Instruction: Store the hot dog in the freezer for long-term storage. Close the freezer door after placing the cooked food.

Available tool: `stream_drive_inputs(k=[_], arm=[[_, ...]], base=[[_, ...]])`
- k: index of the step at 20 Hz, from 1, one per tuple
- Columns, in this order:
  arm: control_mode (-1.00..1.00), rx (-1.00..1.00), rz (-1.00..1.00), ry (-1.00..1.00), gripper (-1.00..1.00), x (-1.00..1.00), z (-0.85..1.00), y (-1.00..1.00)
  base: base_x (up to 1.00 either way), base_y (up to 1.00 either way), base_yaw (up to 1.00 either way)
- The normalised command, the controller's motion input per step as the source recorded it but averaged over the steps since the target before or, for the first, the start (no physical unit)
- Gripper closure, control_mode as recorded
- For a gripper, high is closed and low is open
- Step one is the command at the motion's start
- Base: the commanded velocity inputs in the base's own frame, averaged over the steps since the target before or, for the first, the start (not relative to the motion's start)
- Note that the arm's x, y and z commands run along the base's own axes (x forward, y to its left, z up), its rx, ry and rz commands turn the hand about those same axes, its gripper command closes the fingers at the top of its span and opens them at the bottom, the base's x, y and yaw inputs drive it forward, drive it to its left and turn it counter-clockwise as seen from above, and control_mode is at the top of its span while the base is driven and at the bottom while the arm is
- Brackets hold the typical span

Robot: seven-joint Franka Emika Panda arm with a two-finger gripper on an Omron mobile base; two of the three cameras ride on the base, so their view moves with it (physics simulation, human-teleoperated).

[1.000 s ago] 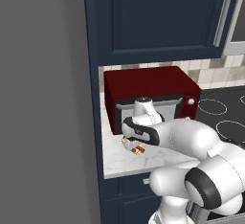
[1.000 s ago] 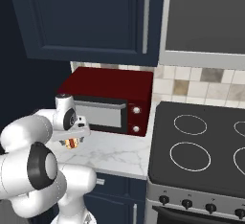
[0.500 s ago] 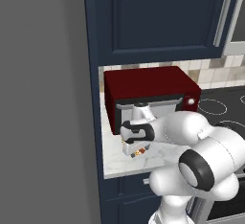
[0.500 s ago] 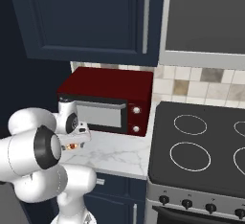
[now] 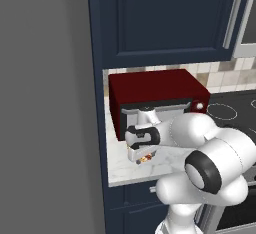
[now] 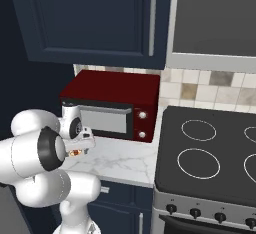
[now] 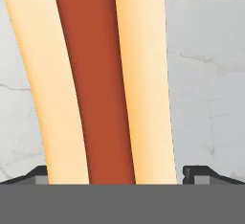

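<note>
Trouble is most likely at the grasp itself. The gripper (image 5: 143, 157) sits low over the near left part of the marble surface (image 5: 170, 165), just in front of the red microwave (image 5: 155, 95), with the hot dog (image 7: 95, 82) right under it. In the hand view the bun runs lengthwise between the two fingers (image 7: 195, 173), which stand apart on either side of it and have not closed on it (whether it rests on the marble or is already a touch above it, I cannot tell). If the fingers close off-centre, the soft bun could squash, roll or squirt out sideways and drop off the near edge.

The carry is the second risk. The freezer (image 5: 47, 103) stands as a tall grey wall immediately left of the surface, and from the right base view the hot dog (image 6: 76, 152) is tucked close to the arm's own body. A wide swing left could knock the bun against the freezer side or the navy cabinet (image 5: 165, 18) frame.
</note>
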Motion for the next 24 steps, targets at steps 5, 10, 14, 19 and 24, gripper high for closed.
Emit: stream_drive_inputs(k=[5,10,14,19,24], arm=[[-1.0,0.0,0.0,0.0,1.0,0.0,-0.09,0.01],[-1.0,0.0,0.0,0.0,1.0,0.01,-0.04,0.06],[-1.0,0.0,0.0,0.0,1.0,0.0,0.0,0.15],[-1.0,-0.02,-0.1,-0.02,1.0,-0.48,0.15,0.03],[-1.0,-0.02,-0.18,-0.05,1.0,-0.92,0.67,-0.05]], base=[[0.0,0.0,0.0],[0.0,0.0,0.0],[0.0,0.0,0.0],[0.0,0.0,0.0],[0.0,0.0,0.0]])
